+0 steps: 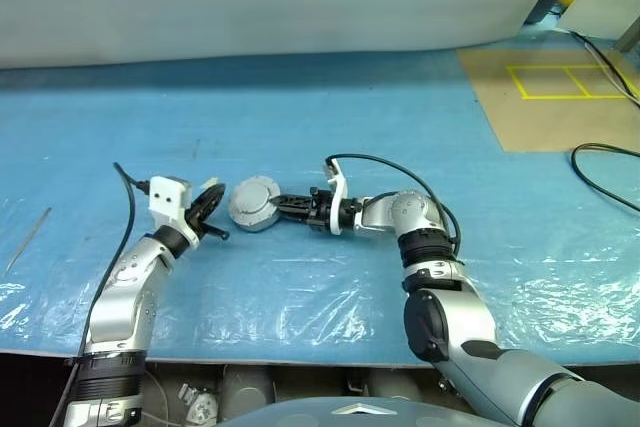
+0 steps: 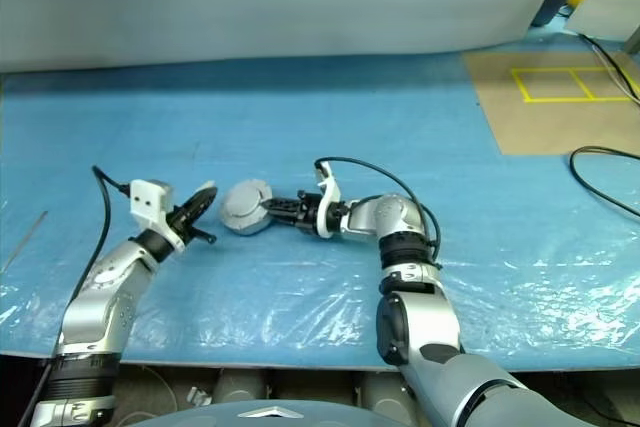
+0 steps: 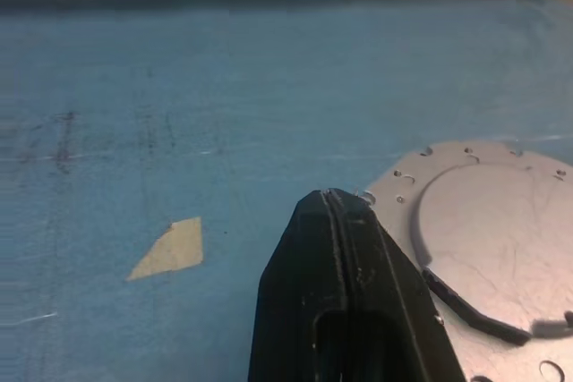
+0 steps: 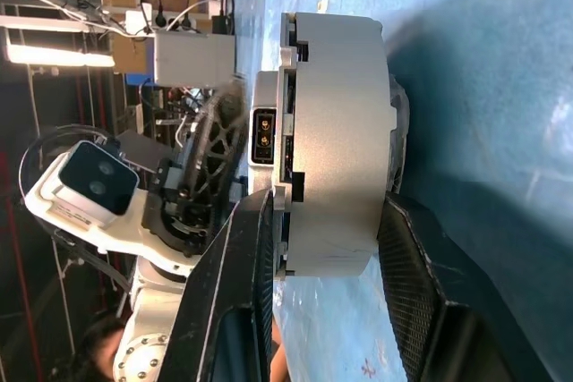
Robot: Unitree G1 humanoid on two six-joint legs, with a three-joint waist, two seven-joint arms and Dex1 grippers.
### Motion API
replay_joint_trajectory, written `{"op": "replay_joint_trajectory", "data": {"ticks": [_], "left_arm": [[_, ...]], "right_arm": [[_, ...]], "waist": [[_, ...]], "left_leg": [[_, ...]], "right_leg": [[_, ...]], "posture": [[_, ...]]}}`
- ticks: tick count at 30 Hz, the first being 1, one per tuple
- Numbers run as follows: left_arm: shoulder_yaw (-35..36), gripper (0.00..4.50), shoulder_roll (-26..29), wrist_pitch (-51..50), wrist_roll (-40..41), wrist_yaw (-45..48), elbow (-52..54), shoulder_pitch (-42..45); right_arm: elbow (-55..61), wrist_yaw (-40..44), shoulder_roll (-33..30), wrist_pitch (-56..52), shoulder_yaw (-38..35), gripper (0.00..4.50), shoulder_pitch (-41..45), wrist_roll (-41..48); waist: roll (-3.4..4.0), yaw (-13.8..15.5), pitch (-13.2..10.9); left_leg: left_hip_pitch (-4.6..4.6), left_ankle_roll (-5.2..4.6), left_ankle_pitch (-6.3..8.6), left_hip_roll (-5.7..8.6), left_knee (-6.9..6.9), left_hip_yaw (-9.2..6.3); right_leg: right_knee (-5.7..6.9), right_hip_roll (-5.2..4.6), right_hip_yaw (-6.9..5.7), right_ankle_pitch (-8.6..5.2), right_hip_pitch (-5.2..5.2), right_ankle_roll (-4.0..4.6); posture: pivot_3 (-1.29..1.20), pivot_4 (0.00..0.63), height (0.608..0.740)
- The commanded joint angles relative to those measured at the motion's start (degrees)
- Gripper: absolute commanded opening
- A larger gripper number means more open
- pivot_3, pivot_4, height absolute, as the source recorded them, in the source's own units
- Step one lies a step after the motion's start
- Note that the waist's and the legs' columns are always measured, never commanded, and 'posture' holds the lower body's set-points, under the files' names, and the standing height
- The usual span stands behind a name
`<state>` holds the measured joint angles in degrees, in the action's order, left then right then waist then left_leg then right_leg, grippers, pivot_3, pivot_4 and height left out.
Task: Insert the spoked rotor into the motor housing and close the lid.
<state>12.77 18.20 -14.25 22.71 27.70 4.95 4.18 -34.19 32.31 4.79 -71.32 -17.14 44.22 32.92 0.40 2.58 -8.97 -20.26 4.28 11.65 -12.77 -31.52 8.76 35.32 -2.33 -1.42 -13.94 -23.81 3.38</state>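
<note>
The motor housing [image 1: 250, 203] is a round silver part, held roughly level above the blue table cover, a flat silver face turned my way. My right gripper [image 1: 272, 206] reaches in level from the right. In the right wrist view its two black fingers [image 4: 255, 248] press on the housing's [image 4: 336, 87] two flat faces, so it is shut on it. My left gripper [image 1: 212, 197] is just left of the housing and apart from it. Its fingers [image 3: 333, 221] are shut together with nothing between the tips. The spoked rotor is out of view.
A thin metal rod [image 1: 28, 237] lies at the far left. A brown board with yellow tape [image 1: 560, 97] and a black cable [image 1: 600, 172] sit at the right. A scrap of tan tape [image 3: 170, 250] is stuck on the blue cover. Crinkled clear film [image 1: 300, 297] covers the table's front strip.
</note>
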Motion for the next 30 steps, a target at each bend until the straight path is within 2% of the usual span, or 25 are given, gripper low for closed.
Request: {"op": "replay_joint_trajectory", "data": {"ticks": [1,8,12,16,22,26,30], "left_arm": [[4.4,0.0,-1.0,-0.6,4.9,-1.0,1.5,0.0],[9.1,0.0,-4.6,-9.0,20.4,-0.5,4.9,-2.3],[9.9,0.0,-7.1,-11.9,27.0,-1.8,6.2,-2.3],[11.4,0.89,-10.8,-14.1,35.9,-5.4,8.1,-0.3],[11.0,3.04,-12.3,-14.8,41.1,-7.9,9.2,0.8],[9.6,4.48,-13.3,-15.1,41.5,-10.2,9.0,1.4],[8.3,4.48,-14.2,-17.0,43.5,-11.8,8.5,2.5]], "right_arm": [[4.0,1.4,1.2,2.4,-1.4,1.27,0.8,4.0],[3.6,-0.4,3.2,7.7,-7.9,1.27,4.1,9.3],[3.7,-0.5,3.9,8.7,-8.8,1.27,5.7,11.8],[2.8,-0.5,3.7,10.5,-8.4,1.27,6.7,12.9],[2.3,-0.4,3.6,11.5,-7.7,1.27,7.1,13.6],[2.3,0.2,3.7,11.4,-7.3,1.27,7.3,13.9],[2.8,0.8,3.8,11.0,-6.5,1.27,7.1,14.2]], "waist": [[-0.1,0.0,-0.1],[-0.31,0.1,-0.2],[-0.39,0.2,-0.4],[-0.44,0.3,-0.4],[-0.45,0.1,-0.4],[-0.45,0.1,-0.4],[-0.45,0.2,-0.4]], "left_leg": [[0.0,0.0,0.0,-0.01,0.0,0.0],[0.03,0.01,0.01,-0.02,-0.02,0.0],[0.03,0.01,0.01,-0.03,-0.05,0.0],[0.01,0.01,0.01,-0.03,-0.06,0.01],[-0.02,0.01,0.01,-0.02,-0.09,0.0],[-0.03,0.0,0.0,-0.02,-0.1,-0.02],[-0.06,0.0,0.0,-0.02,-0.22,-0.07]], "right_leg": [[0.0,0.0,0.0,0.0,0.0,0.0],[0.04,0.0,0.0,0.0,0.0,0.0],[0.09,0.01,0.0,0.0,-0.01,0.01],[0.09,0.02,0.01,0.0,-0.01,0.01],[0.09,0.03,0.02,0.01,-0.01,0.0],[0.09,0.03,0.01,0.01,-0.01,-0.01],[0.14,0.03,0.01,0.03,-0.01,-0.04]], "posture": [[0.0,0.15,0.74],[0.0,0.15,0.74],[0.0,0.15,0.74],[0.0,0.15,0.74],[0.0,0.15,0.74],[0.0,0.15,0.74],[0.0,0.15,0.74]]}}
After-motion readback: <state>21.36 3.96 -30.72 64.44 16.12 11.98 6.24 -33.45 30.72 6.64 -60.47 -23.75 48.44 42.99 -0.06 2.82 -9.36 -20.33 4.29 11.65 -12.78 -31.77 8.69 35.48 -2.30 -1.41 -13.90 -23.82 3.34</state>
